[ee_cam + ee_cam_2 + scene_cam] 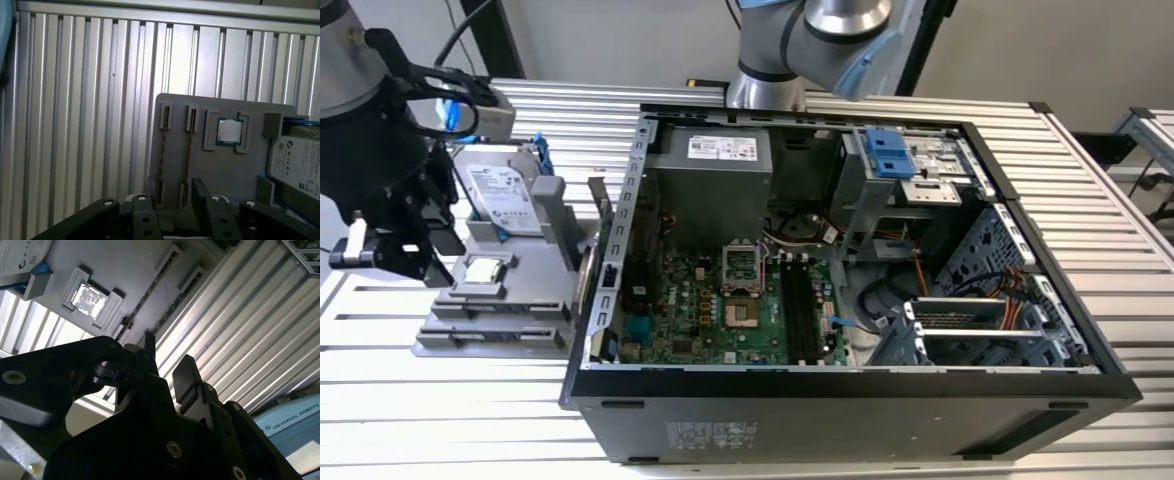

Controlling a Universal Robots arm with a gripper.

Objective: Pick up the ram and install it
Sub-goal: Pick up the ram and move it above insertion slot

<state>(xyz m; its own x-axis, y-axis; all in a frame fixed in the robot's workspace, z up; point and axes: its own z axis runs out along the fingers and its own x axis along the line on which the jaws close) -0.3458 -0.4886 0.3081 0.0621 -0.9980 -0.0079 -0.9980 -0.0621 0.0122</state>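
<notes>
hard drive (298,162) cropped at edge, tool (167,356) — partly

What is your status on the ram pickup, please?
Claw open, empty, over gray holder. Ram edge-up in holder slot, ungrasped. Nothing between them.

On the worktop (454,420) the open computer case (854,410) lies on its side, toward the exterior view's right, with the motherboard (694,300) flat on its floor. Just beside the case, on the exterior view's left, sits a parts holder (494,335). On it, the processor chip (483,268) lies between the hard drive (500,195) and two ram sticks (189,150) standing on edge in slots. The gripper (167,360) hangs above the holder.
</notes>
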